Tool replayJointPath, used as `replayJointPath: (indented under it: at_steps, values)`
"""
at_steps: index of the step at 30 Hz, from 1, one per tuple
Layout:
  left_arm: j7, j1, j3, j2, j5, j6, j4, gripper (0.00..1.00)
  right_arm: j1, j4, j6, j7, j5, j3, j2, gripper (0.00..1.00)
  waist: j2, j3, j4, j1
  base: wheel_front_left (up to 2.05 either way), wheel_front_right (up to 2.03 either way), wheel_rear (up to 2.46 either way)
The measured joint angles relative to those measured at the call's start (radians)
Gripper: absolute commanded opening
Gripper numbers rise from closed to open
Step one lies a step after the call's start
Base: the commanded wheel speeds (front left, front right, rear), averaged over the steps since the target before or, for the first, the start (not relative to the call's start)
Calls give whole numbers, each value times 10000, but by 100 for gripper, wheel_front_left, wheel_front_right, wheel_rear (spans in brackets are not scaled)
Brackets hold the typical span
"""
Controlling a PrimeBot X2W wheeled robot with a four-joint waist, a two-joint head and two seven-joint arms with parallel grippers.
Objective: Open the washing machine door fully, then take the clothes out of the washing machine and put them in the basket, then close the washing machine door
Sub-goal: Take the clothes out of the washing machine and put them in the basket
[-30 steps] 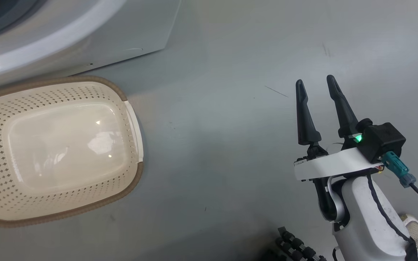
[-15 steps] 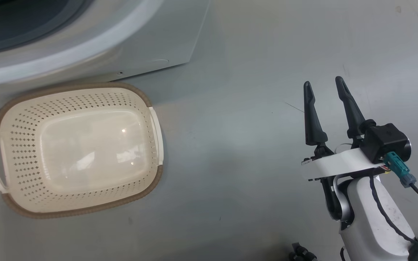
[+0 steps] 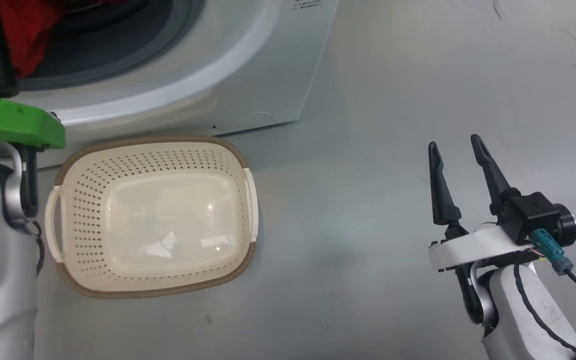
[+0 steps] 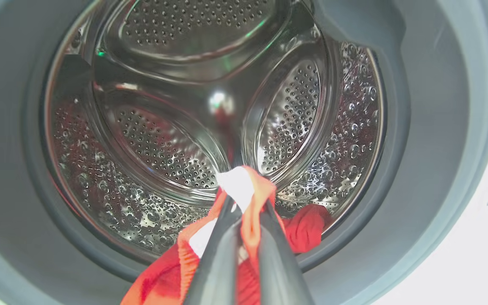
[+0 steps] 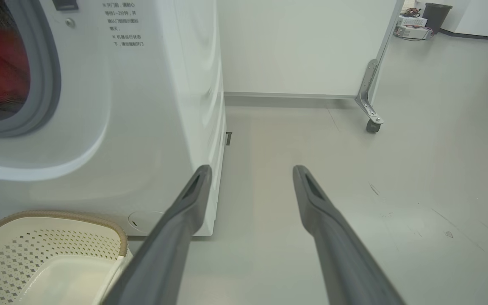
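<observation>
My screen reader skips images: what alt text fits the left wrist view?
The left gripper, shut on red clothes with white trim, holds them at the mouth of the washing machine, its perforated steel drum ringed by a grey rubber gasket.

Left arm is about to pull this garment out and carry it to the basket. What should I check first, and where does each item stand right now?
1. Left gripper clamped on the clothes: ok, shut on red-and-white fabric.
2. Washing machine opening unobstructed: ok.
3. Basket upright, empty, in front of the machine: ok.
4. Right gripper out of the path: ok, open over the floor, apart from the basket.
5. Fabric free of snags inside the drum: cannot tell.
</observation>
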Motion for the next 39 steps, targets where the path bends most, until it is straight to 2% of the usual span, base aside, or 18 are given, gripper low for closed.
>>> replayJointPath:
  at_steps: [8, 11, 20, 29, 39]
  values:
    - [-729, 1311, -284, -395, 33, 173, -830, 0, 404, 128, 107, 0, -67, -50, -67, 100, 0, -845, 559, 0, 0, 0, 0]
    - [-779, 1978, -345, -621, 13, 188, -995, 0, 507, 128, 247, 0, -113, -10, -77, 100, 0, -1150, 716, 0, 0, 0, 0]
    - [-871, 3661, -587, -1252, -313, 339, -1141, 0, 1099, 322, 320, 0, -142, -61, -77, 100, 0, -2055, 1041, 0, 0, 0, 0]
    - [-602, 4758, -943, -1271, -443, 339, -1122, 0, 1312, 385, 428, 0, -142, 219, 4, 100, 0, -2754, 1197, 0, 0, 0, 0]
    - [-17, 5417, -1367, -1333, -769, 291, -470, 0, 1320, 257, 510, 0, -142, 278, 59, 100, 0, -2642, 837, 0, 0, 0, 0]
